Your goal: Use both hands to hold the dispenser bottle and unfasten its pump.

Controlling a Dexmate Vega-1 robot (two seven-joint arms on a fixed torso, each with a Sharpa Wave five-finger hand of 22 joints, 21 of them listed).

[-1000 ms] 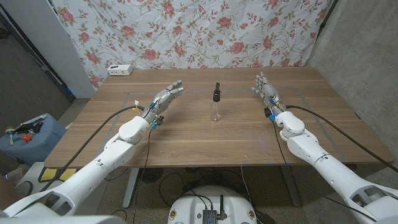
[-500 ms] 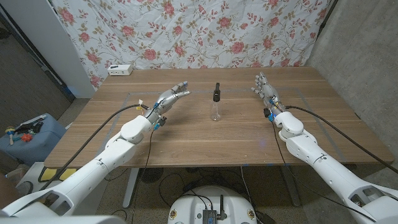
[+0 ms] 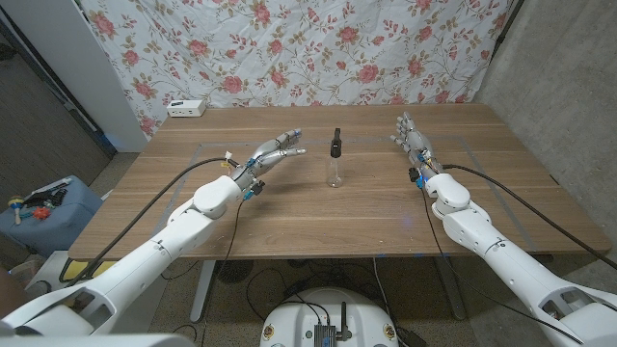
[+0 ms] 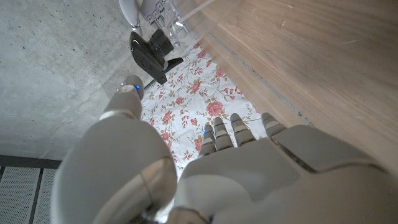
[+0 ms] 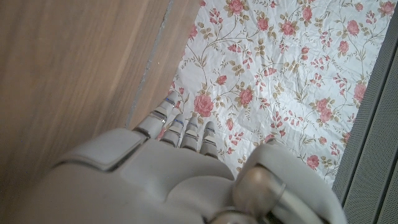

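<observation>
A small clear dispenser bottle (image 3: 335,172) with a black pump (image 3: 335,142) stands upright near the middle of the wooden table (image 3: 318,212). My left hand (image 3: 274,152) hovers to the bottle's left with its fingers apart, reaching toward it and holding nothing. A gap separates its fingertips from the bottle. In the left wrist view the black pump (image 4: 151,53) shows beyond my left hand (image 4: 205,174). My right hand (image 3: 413,138) stands well to the bottle's right, fingers extended and empty. The right wrist view shows my right hand (image 5: 180,180) against the floral cloth.
A white box (image 3: 187,108) sits at the table's far left corner. A floral cloth (image 3: 289,48) hangs behind the table. A blue bin (image 3: 43,214) stands on the floor to the left. Cables run along both arms.
My left hand has moved to the right, closer to the bottle. My right hand and the bottle have stayed where they were.
</observation>
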